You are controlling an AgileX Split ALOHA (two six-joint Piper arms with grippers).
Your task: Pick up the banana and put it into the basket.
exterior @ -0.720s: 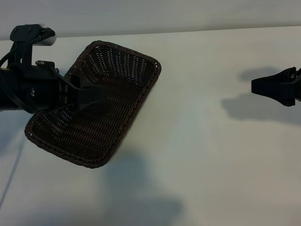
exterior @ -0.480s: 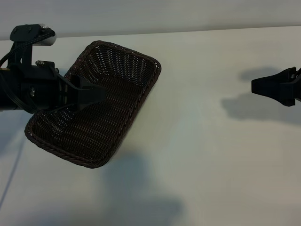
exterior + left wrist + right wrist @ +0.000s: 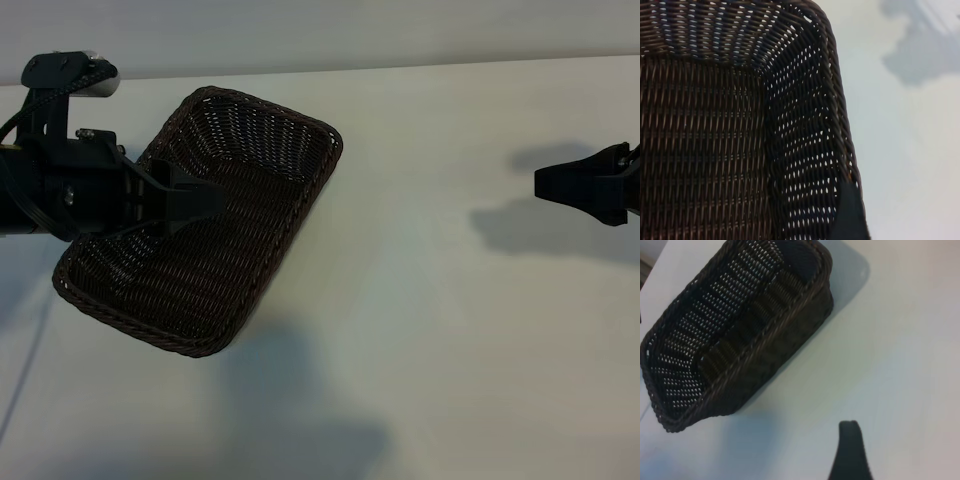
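Wicker, dark brown and woven, the rectangular basket (image 3: 205,225) lies empty near the white worktop's (image 3: 430,330) far left corner. No banana shows in any view. The left gripper (image 3: 190,200) hangs over the basket, jaws apart, holding nothing; the right gripper (image 3: 570,185) waits at the right edge, likewise parted and empty. Risk: with the fruit unseen, either arm may reach blindly or nudge the basket.

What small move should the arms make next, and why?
Probably lift the left end effector off the basket to clear the view: no banana shows in any view, and it hangs over the empty basket. The right end effector waits at the right edge.
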